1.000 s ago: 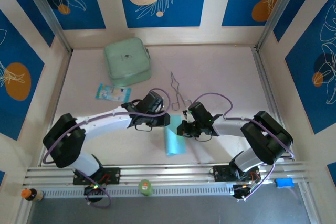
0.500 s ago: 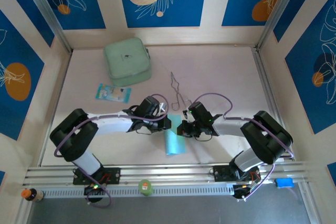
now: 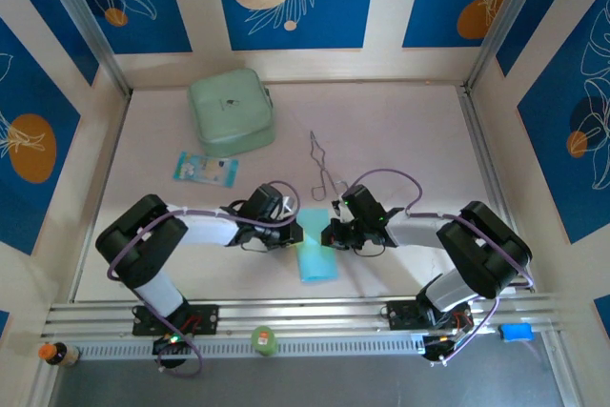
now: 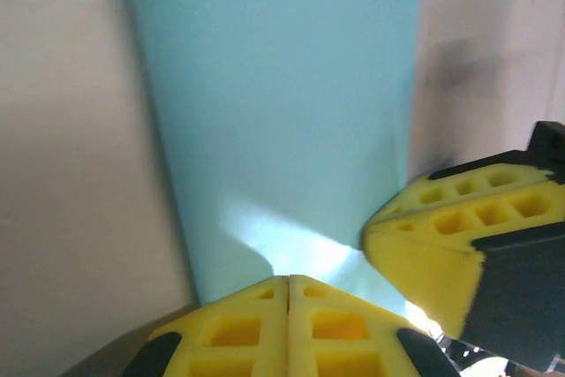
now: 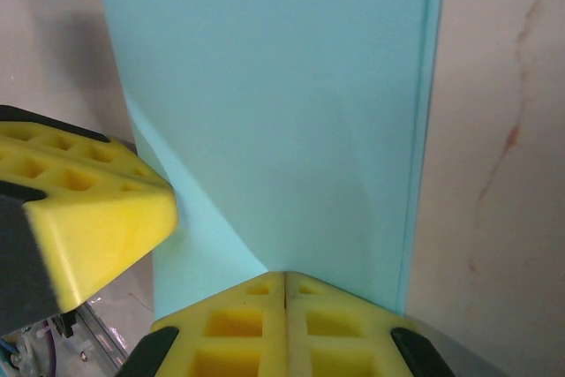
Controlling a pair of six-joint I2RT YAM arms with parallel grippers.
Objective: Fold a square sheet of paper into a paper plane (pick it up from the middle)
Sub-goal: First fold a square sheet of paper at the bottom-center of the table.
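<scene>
Top external view shows the folded cyan paper [image 3: 315, 262] lying near the middle of the worktop [image 3: 410, 131] near edge. Left hand [image 3: 294, 233] and right hand [image 3: 330, 234], both fully closed, touch its left and right sides.

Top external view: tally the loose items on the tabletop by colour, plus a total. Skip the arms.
Mint green: 1, the rounded case
Blue-and-white: 1, the printed packet
Bare metal: 1, the tongs
Cyan: 1, the folded paper sheet
Total: 4
</scene>
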